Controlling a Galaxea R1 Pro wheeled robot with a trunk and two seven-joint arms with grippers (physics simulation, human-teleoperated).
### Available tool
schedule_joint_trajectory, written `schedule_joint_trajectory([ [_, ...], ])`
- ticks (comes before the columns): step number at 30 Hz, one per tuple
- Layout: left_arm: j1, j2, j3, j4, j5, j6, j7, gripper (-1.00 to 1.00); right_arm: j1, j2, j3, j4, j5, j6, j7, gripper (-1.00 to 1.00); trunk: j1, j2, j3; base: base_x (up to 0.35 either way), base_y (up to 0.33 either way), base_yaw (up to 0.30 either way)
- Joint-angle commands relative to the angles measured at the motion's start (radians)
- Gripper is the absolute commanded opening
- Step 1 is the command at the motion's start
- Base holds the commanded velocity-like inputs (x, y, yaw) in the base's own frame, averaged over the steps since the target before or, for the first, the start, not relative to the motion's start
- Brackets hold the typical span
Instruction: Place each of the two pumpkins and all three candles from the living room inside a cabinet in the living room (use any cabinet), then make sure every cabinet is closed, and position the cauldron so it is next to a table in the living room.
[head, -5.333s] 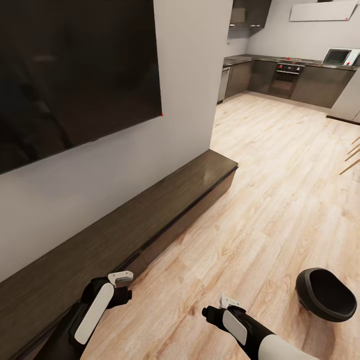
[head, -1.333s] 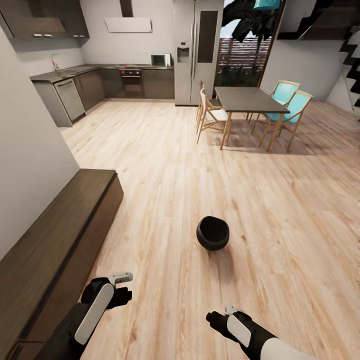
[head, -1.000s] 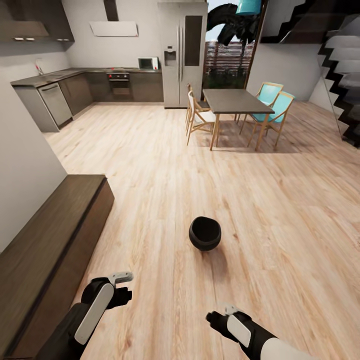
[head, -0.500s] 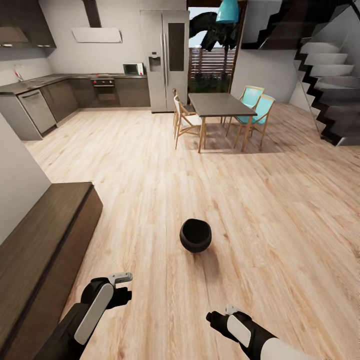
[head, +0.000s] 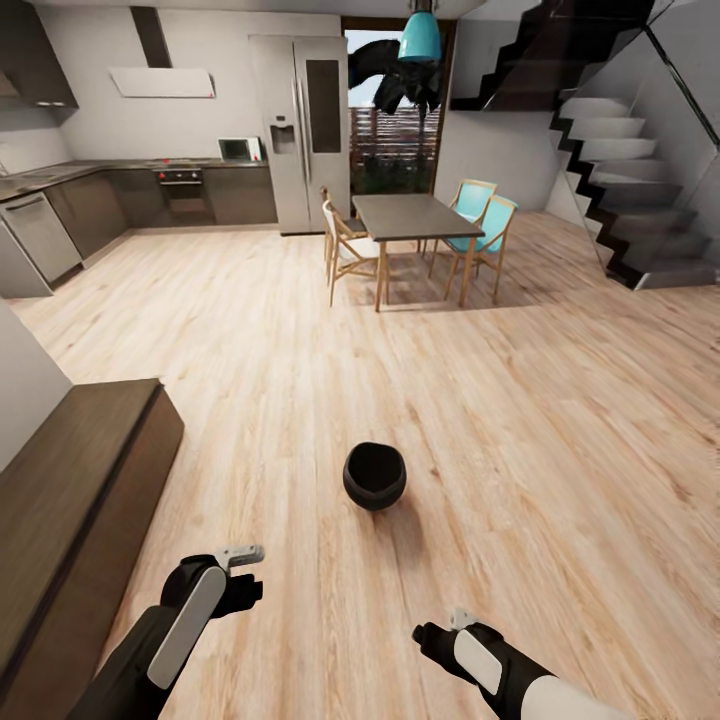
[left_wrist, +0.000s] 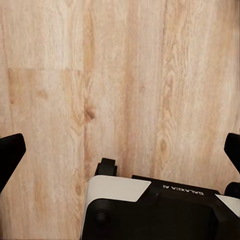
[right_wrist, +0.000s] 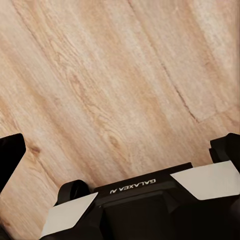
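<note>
Cauldron (head: 374, 476) sits on bare wood floor (head: 560, 420), mid-room, straight ahead of me, well apart from the dining table (head: 406, 216) at the far end. Cabinet (head: 75, 490) on my left, fronts look shut. Left gripper (left_wrist: 120, 150) and right gripper (right_wrist: 120, 145) both spread wide, empty, over floor. Looks like the cauldron step. Next: roll in closer, drop an arm to its rim, grab w/o tipping it.
</note>
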Motion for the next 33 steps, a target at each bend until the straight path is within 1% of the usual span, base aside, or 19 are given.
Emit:
schedule_joint_trajectory([
  [1,-0.001,0.001,-0.002,-0.001,0.01,0.001,0.01,1.0,-0.001,0.0,0.007,-0.002,-0.007,0.003,-0.007,1.0,0.0,-0.001,0.001,0.0,0.0,-0.16],
  [8,-0.001,0.003,-0.001,-0.003,0.013,0.001,0.01,1.0,-0.001,0.0,0.007,-0.002,-0.007,0.006,-0.008,1.0,0.0,-0.001,0.006,0.004,0.0,-0.091],
  [11,-0.001,0.003,-0.001,-0.003,0.014,0.001,0.01,1.0,-0.001,0.0,0.007,-0.001,-0.007,0.007,-0.008,1.0,0.0,-0.001,0.006,0.173,0.0,-0.008],
  [33,-0.001,0.003,-0.005,-0.004,0.01,0.001,0.01,1.0,-0.001,0.0,0.007,-0.001,-0.007,0.005,-0.007,1.0,0.0,-0.001,0.006,0.327,0.0,0.0],
])
